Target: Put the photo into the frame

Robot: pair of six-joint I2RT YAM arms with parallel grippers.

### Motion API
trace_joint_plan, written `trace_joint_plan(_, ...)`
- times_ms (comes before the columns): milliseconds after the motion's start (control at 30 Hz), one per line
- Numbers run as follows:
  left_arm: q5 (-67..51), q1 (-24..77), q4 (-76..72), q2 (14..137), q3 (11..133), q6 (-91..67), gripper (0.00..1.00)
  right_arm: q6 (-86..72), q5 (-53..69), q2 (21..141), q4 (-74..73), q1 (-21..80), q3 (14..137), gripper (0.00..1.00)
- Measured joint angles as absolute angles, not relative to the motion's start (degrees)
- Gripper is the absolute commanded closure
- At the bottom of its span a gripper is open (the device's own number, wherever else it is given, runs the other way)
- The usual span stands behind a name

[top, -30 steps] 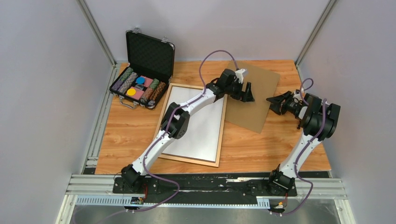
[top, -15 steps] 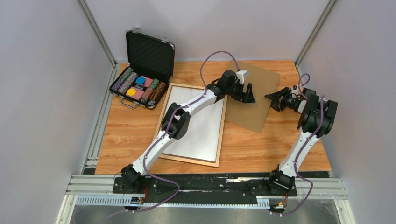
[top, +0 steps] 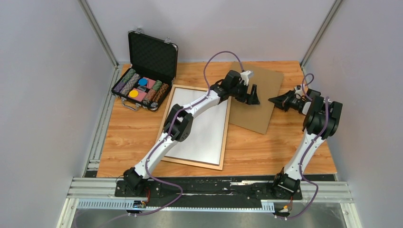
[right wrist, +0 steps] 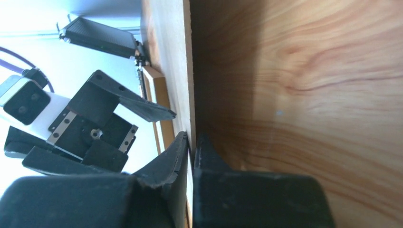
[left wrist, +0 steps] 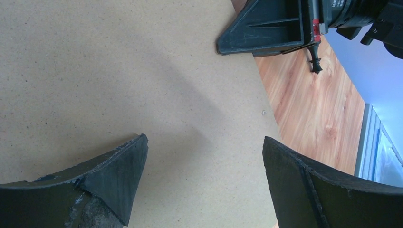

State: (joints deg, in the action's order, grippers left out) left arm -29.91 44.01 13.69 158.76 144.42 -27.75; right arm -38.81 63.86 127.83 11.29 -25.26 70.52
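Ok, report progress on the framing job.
Done: the photo, white back up, lies inside the frame. In hand: the right jaws pinch the brown board at its right edge; the left jaws hang open over it. Left, likely: laying that board over the photo.

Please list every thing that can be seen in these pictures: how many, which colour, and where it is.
frame: 1, light-brown wood, flat at the table's centre.
photo: 1, white side up, lying inside the frame.
backing board: 1, brown, right of the frame, toward the far side.
case: 1, black, open, far-left corner.
poker chips: several rows, mixed colours, inside the case; number unclear.
table: 1, orange-brown wood grain.
left fingers: 2, black, open, above the backing board.
right fingers: 2, black, shut on the backing board's right edge.
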Motion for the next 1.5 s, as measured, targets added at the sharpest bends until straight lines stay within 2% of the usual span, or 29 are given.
trace_joint_plan(567,-27.5,44.8,25.3,146.1,136.6,-20.9,0.00,-35.1,64.8,111.2,4.3,-27.9,70.3,1.00)
trace_joint_plan(1500,-25.3,44.9,31.6,131.5,128.4,-17.2,0.00,-14.2,51.0,90.4,-28.9,-29.3,83.2,1.00)
